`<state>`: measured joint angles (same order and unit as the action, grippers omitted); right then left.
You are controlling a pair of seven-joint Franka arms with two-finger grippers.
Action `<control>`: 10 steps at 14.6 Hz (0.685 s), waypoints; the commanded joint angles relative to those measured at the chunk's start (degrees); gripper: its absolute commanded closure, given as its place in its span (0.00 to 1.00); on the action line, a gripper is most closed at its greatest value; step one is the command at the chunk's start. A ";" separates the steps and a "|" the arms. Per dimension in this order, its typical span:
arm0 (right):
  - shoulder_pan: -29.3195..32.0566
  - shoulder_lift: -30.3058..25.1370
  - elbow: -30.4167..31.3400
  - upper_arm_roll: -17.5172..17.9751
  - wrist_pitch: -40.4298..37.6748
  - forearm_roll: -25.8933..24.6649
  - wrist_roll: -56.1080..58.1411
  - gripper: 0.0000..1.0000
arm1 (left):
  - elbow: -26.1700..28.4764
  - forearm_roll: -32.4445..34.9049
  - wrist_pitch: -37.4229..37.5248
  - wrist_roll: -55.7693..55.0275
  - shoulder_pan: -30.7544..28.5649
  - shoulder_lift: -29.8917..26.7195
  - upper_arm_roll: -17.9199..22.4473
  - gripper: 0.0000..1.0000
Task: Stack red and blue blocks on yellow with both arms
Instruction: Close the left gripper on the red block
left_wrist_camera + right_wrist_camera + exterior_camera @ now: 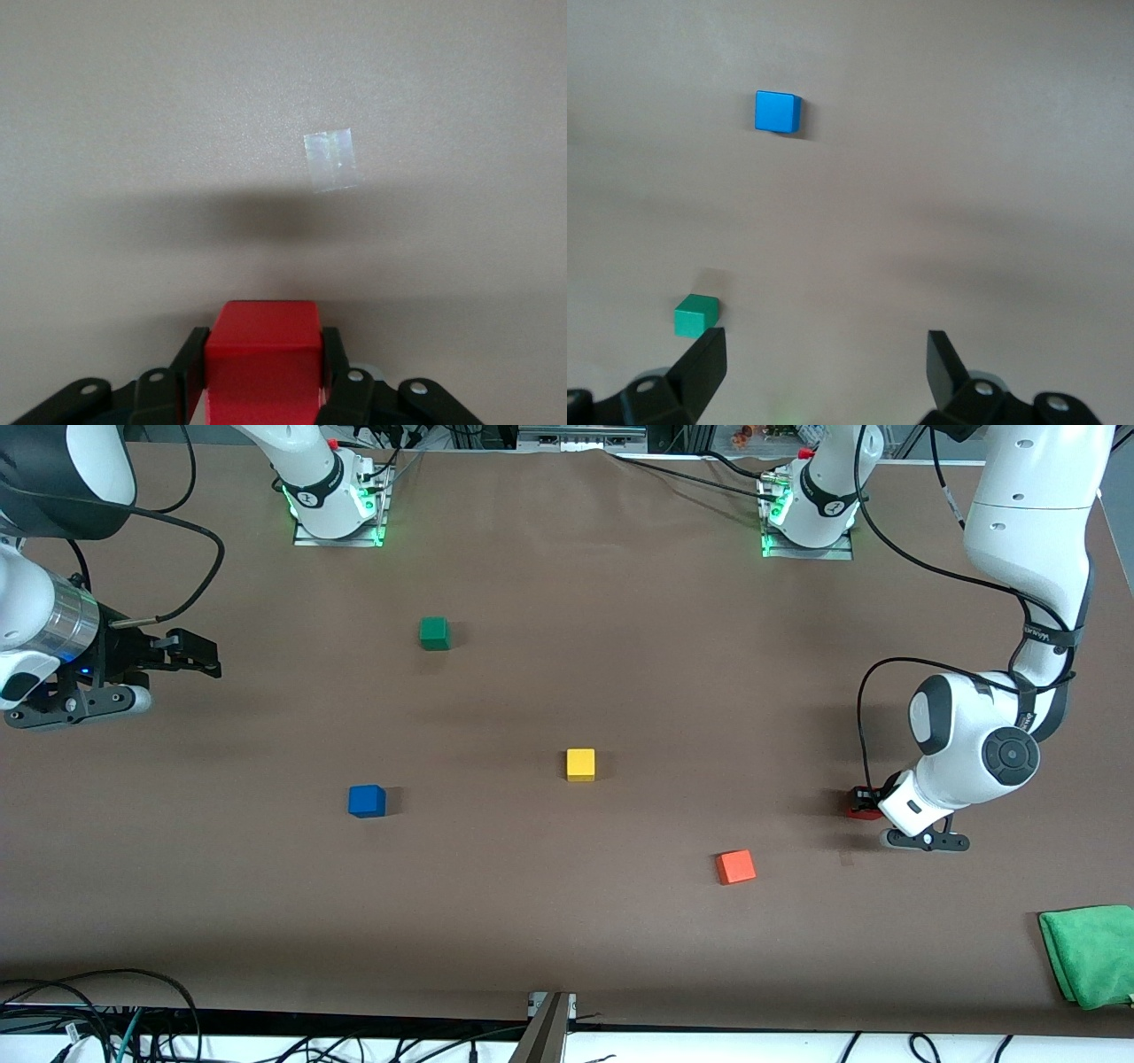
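Note:
My left gripper (864, 804) is shut on the red block (858, 808), low at the table near the left arm's end. In the left wrist view the black fingers (189, 372) press both sides of the red block (263, 350). The yellow block (580, 764) sits alone mid-table. The blue block (367, 801) sits toward the right arm's end, slightly nearer the front camera than the yellow one. My right gripper (195, 657) is open and empty, up in the air at the right arm's end. The right wrist view shows the gripper (824, 354) and the blue block (777, 112).
An orange cube (735, 866) lies nearer the front camera than the yellow block, toward the left arm's end. A green cube (434, 633) sits nearer the robot bases (696, 315). A green cloth (1090, 955) lies at the table corner. A tape patch (330, 160) is on the table.

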<state>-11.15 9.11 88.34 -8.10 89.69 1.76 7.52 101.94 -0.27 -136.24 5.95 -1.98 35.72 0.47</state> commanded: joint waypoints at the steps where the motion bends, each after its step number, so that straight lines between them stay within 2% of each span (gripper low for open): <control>1: 0.34 0.64 -1.60 0.10 -0.84 0.97 1.01 0.00 | 0.54 0.44 -0.08 -0.76 -0.30 -1.53 -0.21 1.00; 5: 0.34 0.64 -1.60 0.10 -0.75 0.97 1.00 0.00 | -0.07 0.27 1.14 -2.87 -0.13 -3.11 -0.21 1.00; 8: 0.42 0.64 -1.60 0.10 -0.84 0.79 1.09 0.00 | -2.18 0.27 8.25 -4.79 0.66 -5.74 -0.29 1.00; 10: 0.42 0.64 -1.60 0.10 -0.84 0.88 1.09 0.00 | -2.10 0.53 10.90 -10.31 2.93 -7.85 -0.91 1.00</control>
<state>-11.14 9.12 88.34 -8.10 89.69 1.76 7.53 99.64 -0.27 -128.81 0.64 -1.43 30.98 -0.12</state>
